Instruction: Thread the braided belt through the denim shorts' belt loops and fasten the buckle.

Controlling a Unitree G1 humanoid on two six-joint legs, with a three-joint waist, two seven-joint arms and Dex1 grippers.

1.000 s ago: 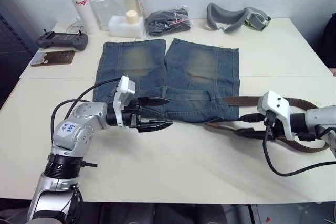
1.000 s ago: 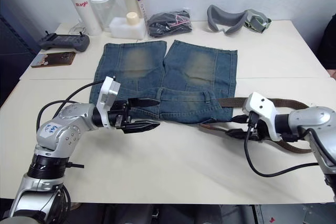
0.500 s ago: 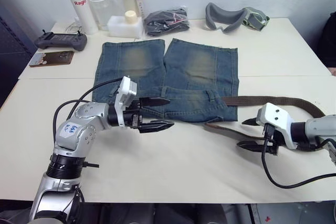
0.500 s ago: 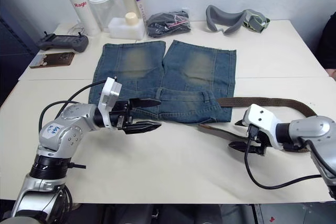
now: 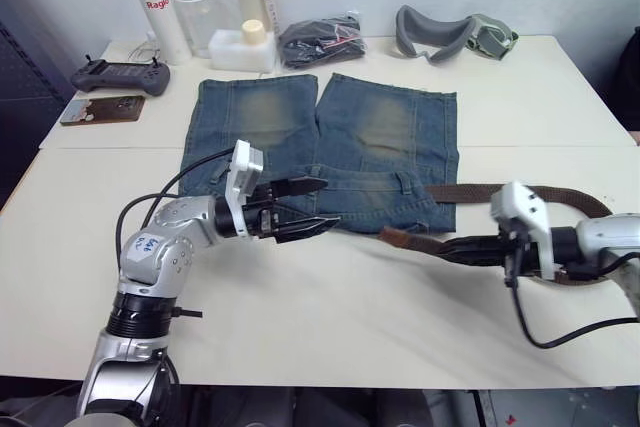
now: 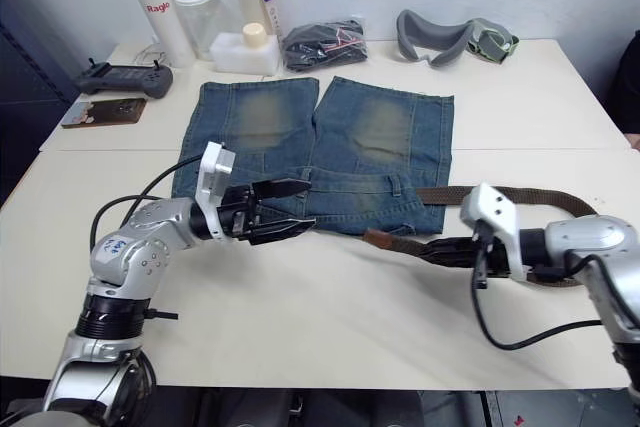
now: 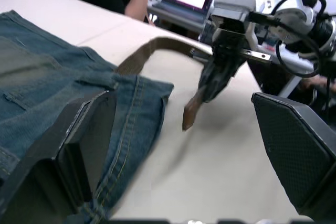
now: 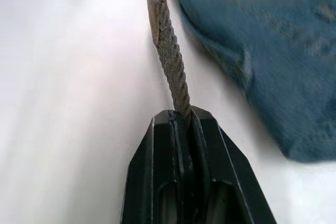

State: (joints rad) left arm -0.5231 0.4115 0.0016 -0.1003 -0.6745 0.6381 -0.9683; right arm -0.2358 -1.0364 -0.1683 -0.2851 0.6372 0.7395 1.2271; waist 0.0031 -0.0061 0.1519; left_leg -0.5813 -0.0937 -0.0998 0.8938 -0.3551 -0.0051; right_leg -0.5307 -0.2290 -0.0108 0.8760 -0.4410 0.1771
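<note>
Braided belt runs along counter's front-right area, tan tip pointing left toward denim shorts waistband corner. Right gripper fingers pinching belt behind tip. Left gripper fingers spread at waistband. Buckle probably hidden behind right arm.

The dark brown braided belt is clamped edge-on between the two black fingers of the right gripper, which are closed tightly on the woven strap. The strap's tan leather tip is seen stretched away from the fingers over the pale tabletop. The faded blue denim shorts are laid just beside the belt, a stitched hem edge nearest it.
</note>
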